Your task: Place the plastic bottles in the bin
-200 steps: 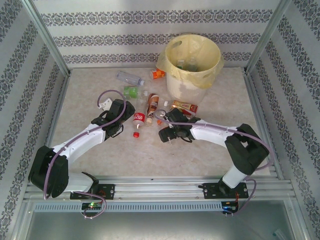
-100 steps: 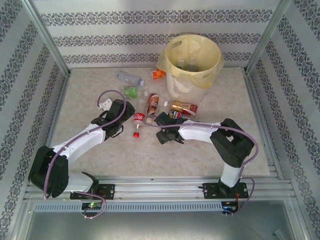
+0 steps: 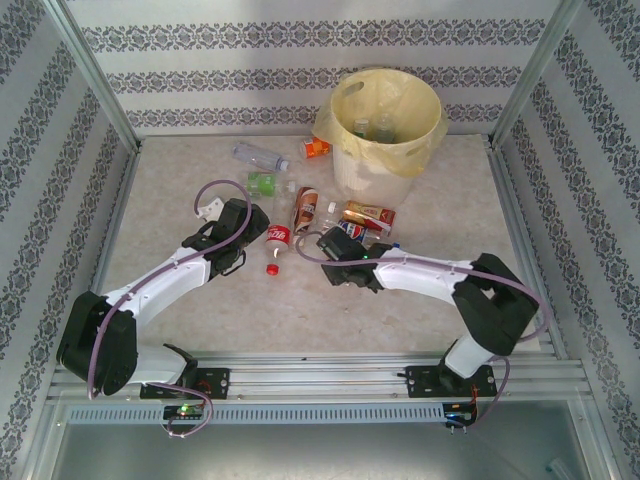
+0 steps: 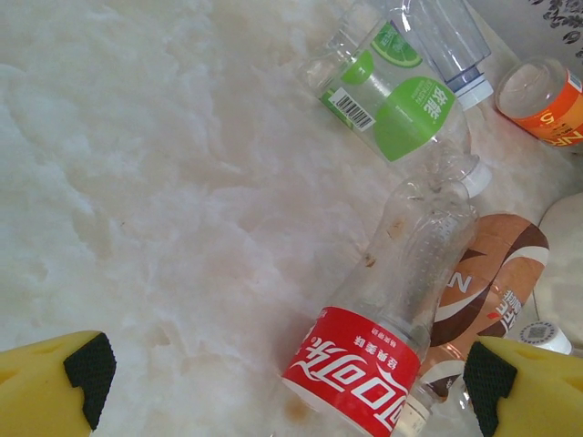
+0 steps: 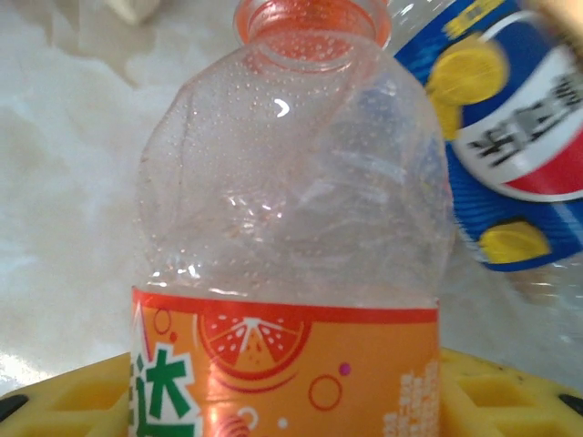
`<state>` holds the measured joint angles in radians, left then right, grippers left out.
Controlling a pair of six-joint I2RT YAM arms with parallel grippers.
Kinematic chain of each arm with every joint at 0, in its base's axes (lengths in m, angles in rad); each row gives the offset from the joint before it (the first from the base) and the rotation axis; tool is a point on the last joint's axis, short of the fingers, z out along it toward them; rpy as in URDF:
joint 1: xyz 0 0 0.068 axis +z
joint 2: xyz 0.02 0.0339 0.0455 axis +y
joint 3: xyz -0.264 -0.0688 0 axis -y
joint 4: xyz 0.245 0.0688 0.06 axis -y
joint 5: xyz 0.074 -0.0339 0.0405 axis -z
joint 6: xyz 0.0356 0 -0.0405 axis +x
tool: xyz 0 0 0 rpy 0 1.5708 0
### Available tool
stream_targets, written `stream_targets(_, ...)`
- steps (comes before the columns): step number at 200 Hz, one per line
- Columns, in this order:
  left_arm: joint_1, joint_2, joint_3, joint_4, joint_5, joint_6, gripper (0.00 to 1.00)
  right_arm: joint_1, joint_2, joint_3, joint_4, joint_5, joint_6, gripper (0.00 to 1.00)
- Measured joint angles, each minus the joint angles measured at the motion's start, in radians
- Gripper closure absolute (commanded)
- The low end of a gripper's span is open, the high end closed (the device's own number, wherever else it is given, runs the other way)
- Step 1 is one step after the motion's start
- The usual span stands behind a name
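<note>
A: Right gripper (image 5: 287,405)?
B: Its yellow fingers (image 5: 64,401) press on both sides of an orange-label bottle (image 5: 291,273), at the label. The clear upper body is dented and the neck is capped. A blue-label bottle (image 5: 510,137) lies just beside it.

A: Left gripper (image 4: 287,387)?
B: Jaws spread wide, gripping nothing. It hangs well above the table (image 4: 164,182); between its fingertips I see a red-label bottle (image 4: 364,360) that lies flat. It doesn't touch the bottle. A brown-label bottle (image 4: 496,282) lies against the red one, with a green-label bottle (image 4: 401,100) beyond.

A: Bin (image 3: 380,178)?
B: Upright at the far side of the table, yellow bag folded over the rim. Bottle tops (image 3: 372,127) show inside. From overhead, the loose bottles lie between the bin and the two grippers.
</note>
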<state>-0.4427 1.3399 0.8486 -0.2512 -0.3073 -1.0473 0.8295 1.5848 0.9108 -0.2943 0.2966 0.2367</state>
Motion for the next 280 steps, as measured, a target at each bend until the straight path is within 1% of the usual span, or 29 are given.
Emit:
stream_targets(19, 0.0, 0.0, 0.002, -0.001, 0.0, 0.0, 0.01, 0.0, -0.053, -0.02, 0.019, 0.019, 0.0, 0.56)
stream_targets(60, 0.0, -0.032, 0.01, -0.011, -0.001, 0.026, 0.0, -0.001, -0.162, -0.034, 0.087, 0.029, -0.001, 0.58)
stream_targets(85, 0.0, -0.058, 0.028, -0.017, -0.005, 0.045, 0.0, -0.018, -0.22, -0.034, 0.185, 0.019, 0.007, 0.59)
stream_targets(107, 0.003, -0.072, 0.039, -0.022, -0.005, 0.055, 0.0, -0.071, -0.242, -0.026, 0.291, -0.028, 0.035, 0.59)
stream_targets(126, 0.011, -0.072, 0.042, -0.026, -0.005, 0.064, 0.0, -0.119, -0.243, 0.006, 0.343, -0.076, 0.054, 0.6)
stream_targets(154, 0.018, -0.072, 0.042, -0.034, -0.005, 0.072, 0.01, -0.181, -0.245, 0.088, 0.361, -0.137, 0.064, 0.59)
stream_targets(183, 0.021, -0.072, 0.042, -0.034, -0.004, 0.072, 0.0, -0.27, -0.262, 0.174, 0.367, -0.216, 0.071, 0.59)
stream_targets(210, 0.032, -0.071, 0.042, -0.034, 0.008, 0.072, 0.0, -0.379, -0.257, 0.275, 0.373, -0.274, 0.079, 0.59)
stream_targets(226, 0.033, -0.067, 0.042, -0.032, 0.015, 0.072, 0.0, -0.425, -0.232, 0.339, 0.374, -0.296, 0.085, 0.58)
stream_targets(231, 0.033, -0.065, 0.042, -0.032, 0.019, 0.072, 0.01, -0.453, -0.207, 0.385, 0.372, -0.314, 0.093, 0.58)
stream_targets(254, 0.033, -0.045, 0.042, -0.026, 0.029, 0.072, 0.0, -0.525, -0.115, 0.524, 0.349, -0.352, 0.121, 0.58)
stream_targets(280, 0.036, -0.018, 0.042, -0.026, 0.045, 0.071, 0.01, -0.59, -0.008, 0.632, 0.315, -0.371, 0.147, 0.55)
